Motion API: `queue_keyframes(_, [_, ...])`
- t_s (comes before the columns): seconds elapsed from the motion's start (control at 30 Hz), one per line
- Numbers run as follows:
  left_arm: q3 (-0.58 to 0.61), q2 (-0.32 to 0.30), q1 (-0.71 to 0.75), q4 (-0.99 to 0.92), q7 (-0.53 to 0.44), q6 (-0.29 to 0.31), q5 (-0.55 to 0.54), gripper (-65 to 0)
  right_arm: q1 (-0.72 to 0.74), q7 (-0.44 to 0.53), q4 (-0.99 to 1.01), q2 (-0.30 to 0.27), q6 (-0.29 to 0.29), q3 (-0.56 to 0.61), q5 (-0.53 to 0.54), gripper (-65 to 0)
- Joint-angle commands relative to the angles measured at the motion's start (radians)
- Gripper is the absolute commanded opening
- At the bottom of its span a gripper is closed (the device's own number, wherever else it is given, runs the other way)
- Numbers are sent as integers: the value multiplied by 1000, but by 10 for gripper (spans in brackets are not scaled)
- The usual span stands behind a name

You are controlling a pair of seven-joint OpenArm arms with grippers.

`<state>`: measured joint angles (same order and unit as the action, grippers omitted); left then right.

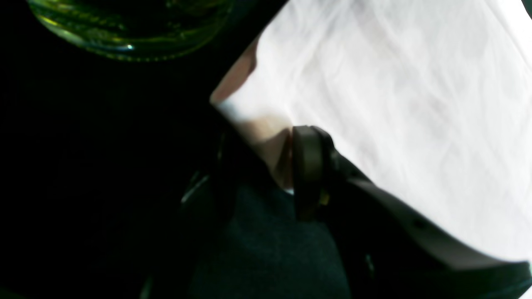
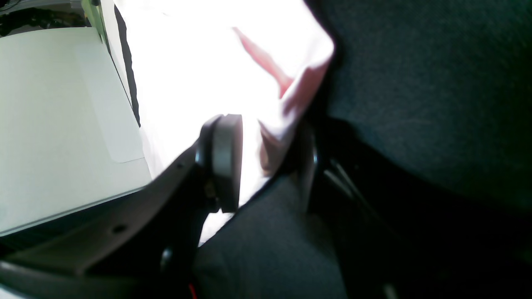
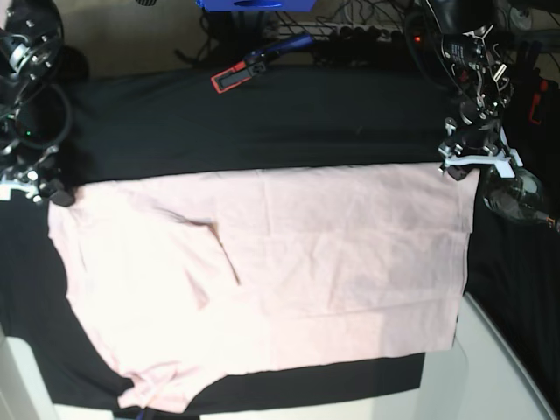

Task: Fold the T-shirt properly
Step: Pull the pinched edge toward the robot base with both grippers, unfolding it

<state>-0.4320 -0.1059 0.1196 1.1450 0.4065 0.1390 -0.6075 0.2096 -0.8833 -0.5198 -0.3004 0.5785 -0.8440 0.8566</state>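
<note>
**A:** Where did the T-shirt lie at that moment?

**B:** Spread plain side up across the black-clothed desk, wide side to side, with one sleeve folded in over the body on the base view's left. Its far edge ran straight between the two arms.

**A:** And the claws?

**B:** The left claw had a far corner of the shirt between its pads; the wrist view showed the cloth tucked into a narrow gap, so I judged it still part open around the fabric, about to close. The right claw was at the opposite far corner, with a bunched pink fold between its pads. That view was badly overexposed, but the pads still stood apart around the cloth, about to close.

**A:** So the step in hand was what?

**B:** By my reading, taking hold of the far edge to carry it toward the near one, a lengthwise half-fold.

**A:** How would it be done well?

**B:** Both corners should rise together and level, keeping the edge taut between them so it does not sag. They should travel evenly and lay the far edge along the near hem before letting go. The tucked sleeve could bunch under the fold; a slow drag would help it lie flat.
</note>
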Motion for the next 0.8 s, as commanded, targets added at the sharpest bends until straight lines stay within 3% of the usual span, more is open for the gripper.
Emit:
queue_keyframes(0.0, [-1, -10, -4, 8, -1, 6, -2, -442, 18, -12, -4, 10, 11, 1, 20, -447])
queue_keyframes(0.1, [-1, -10, -2, 8, -1, 6, -2, -453, 18, -10, -4, 17, 11, 1, 20, -448])
queue_keyframes(0.2, [-1, -8, -2, 8, -1, 6, -2, -554, 23, -10, -4, 17, 10, 1, 20, -463])
queue_keyframes(0.27, [-1, -8, -2, 7, -1, 6, -2, -630, 27, -10, -4, 17, 10, 1, 20, -554])
queue_keyframes(0.3, [-1, -8, -2, 7, -1, 6, -2, -650, 27, -10, -4, 17, 10, 1, 20, -633])
queue_keyframes(0.57, [5, -8, 16, 13, 1, 6, -2, -650, 27, -9, -4, 7, 10, -5, 20, -650])
queue_keyframes(0.77, [8, -8, 33, 8, 1, 6, -2, -650, 4, -9, -4, -44, 10, -8, 25, -650])
